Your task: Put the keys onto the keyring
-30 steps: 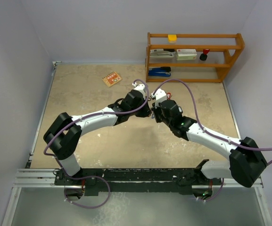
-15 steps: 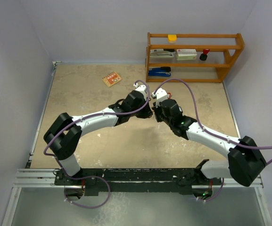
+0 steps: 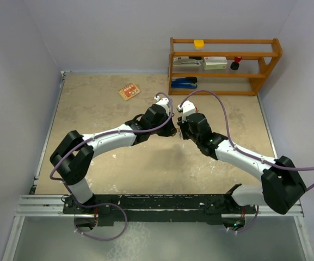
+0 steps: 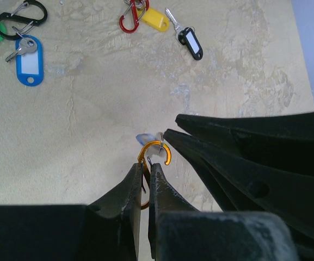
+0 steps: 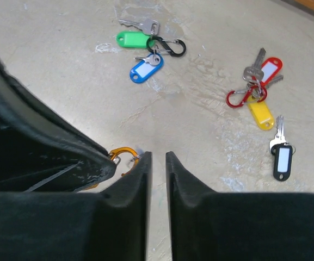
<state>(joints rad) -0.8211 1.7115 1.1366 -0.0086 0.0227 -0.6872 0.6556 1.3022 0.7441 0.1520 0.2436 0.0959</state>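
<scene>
We find the left pincer (image 4: 147,166) clamped on an orange metal carabiner clip (image 4: 167,156). The right pincer (image 5: 157,159) is narrowly parted and empty. A small pale-tagged silver key (image 4: 148,137) hangs at the clip's hook, just beside the right pincer's tip.

Keys (image 5: 144,25) — bright silver metal; their tags (image 5: 140,72) glossy coloured plastic. Orange clip (image 4: 143,152): shiny metal. Tabletop (image 4: 91,136): matt, rough, mottled beige. Far-right shelf (image 3: 238,41) — smooth varnished wood. Left gripper (image 4: 147,167): matt black plastic.

Wooden shelf (image 3: 227,41) at far right, blue stapler (image 3: 184,82) on its bottom level, orange card (image 3: 129,91) to its left
</scene>
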